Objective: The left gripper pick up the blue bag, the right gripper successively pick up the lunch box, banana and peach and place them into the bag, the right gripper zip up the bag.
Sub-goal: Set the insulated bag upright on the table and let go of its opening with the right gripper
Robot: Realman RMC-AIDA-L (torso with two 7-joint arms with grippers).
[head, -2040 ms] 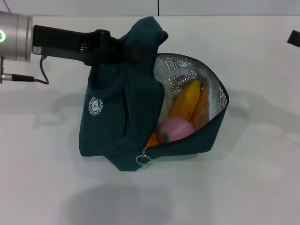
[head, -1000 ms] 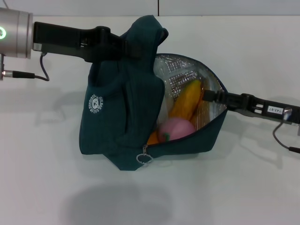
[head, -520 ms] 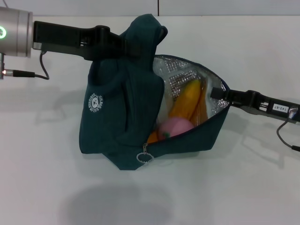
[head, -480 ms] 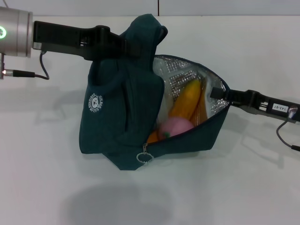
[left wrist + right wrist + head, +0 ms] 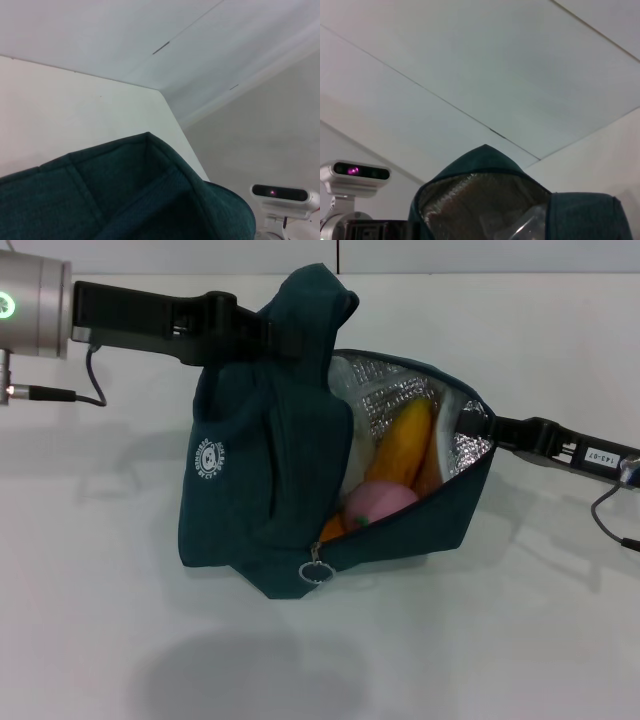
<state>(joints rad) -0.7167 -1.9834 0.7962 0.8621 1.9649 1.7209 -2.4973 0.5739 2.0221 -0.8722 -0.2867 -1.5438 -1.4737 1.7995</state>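
Observation:
The blue bag [image 5: 270,470] hangs open-mouthed over the white table, its silver lining showing. My left gripper [image 5: 277,340] is shut on the bag's fabric at the upper left. Inside the bag, the yellow banana [image 5: 403,443] leans upright and the pink peach [image 5: 381,504] lies below it. The lunch box is hidden under them. The ring zipper pull [image 5: 314,573] dangles at the bag's lower front. My right gripper [image 5: 472,424] is at the right end of the bag's rim. The left wrist view shows the bag's fabric [image 5: 125,200]; the right wrist view shows its lining [image 5: 480,200].
The white table [image 5: 520,620] lies bare all around the bag. A cable [image 5: 55,395] trails from my left arm at the far left, and another cable [image 5: 615,515] hangs by the right arm.
My right arm has come in from the right and down to the rim's right end. The bag has shifted slightly right. The left arm holds still.

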